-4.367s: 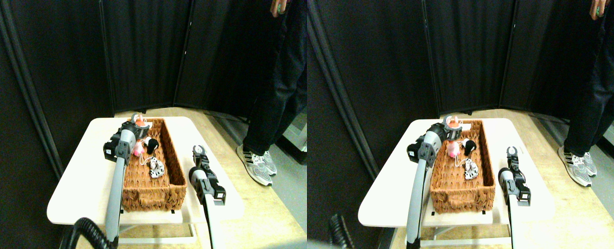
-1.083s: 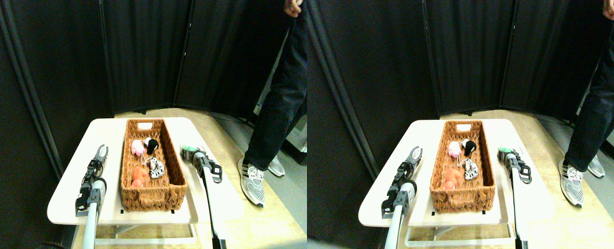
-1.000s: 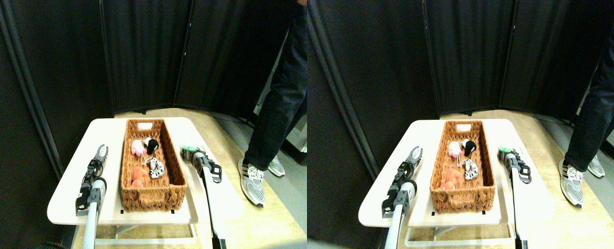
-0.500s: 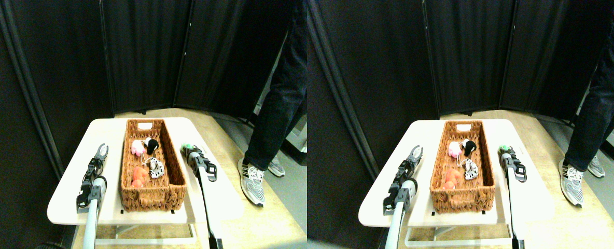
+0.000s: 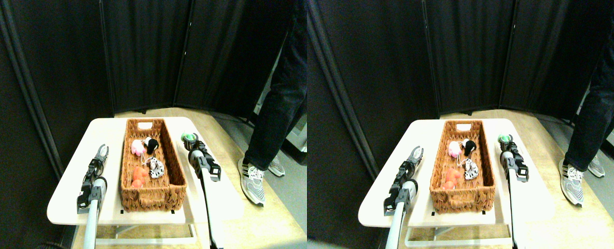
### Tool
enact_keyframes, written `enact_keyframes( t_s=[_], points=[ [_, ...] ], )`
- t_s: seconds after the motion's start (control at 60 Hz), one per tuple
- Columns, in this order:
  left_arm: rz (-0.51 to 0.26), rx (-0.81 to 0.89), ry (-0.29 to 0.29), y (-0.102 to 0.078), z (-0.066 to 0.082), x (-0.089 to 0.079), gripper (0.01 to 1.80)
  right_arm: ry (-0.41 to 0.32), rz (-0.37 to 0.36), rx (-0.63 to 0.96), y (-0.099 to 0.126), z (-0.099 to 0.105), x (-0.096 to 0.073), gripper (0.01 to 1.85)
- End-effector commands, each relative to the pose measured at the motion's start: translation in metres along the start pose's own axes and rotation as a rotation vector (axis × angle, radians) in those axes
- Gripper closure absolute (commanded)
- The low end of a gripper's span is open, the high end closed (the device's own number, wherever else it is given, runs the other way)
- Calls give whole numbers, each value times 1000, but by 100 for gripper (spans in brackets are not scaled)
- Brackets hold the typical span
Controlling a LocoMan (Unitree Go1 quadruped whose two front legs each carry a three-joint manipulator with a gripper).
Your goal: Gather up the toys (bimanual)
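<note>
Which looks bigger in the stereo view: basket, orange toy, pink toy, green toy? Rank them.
1. Basket, by far.
2. Orange toy.
3. Pink toy, close to orange; unsure.
4. Green toy, partly hidden by the right gripper.

Basket [image 5: 154,193] was brown woven wicker on a cream-white desk [image 5: 73,194]. Inside it: pink toy [image 5: 137,148], black toy [image 5: 153,143], white toy with black spots [image 5: 156,167], orange toy [image 5: 139,176]. Green toy [image 5: 186,137] sat at the right gripper [image 5: 189,140]. Both manipulators were pale grey with dark grippers, left gripper [image 5: 101,151] black. Backdrop was black curtain panels; floor light wood. Person wore dark trousers [image 5: 278,98] and white shoes with dark stripes [image 5: 250,181].
</note>
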Motion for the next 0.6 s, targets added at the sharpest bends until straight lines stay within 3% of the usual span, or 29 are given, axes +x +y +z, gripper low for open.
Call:
enact_keyframes(
  t_s=[0.017,0.267,0.6],
  points=[
    [-53,2,-6,-9,0,2,180,-1,84,-1,11,-5,0,185],
    [-55,19,-16,-12,-3,0,180,14,259,5,15,-20,1,185],
    [-55,14,-18,-10,1,-4,180,42,307,-92,34,-34,-4,185]
  ],
)
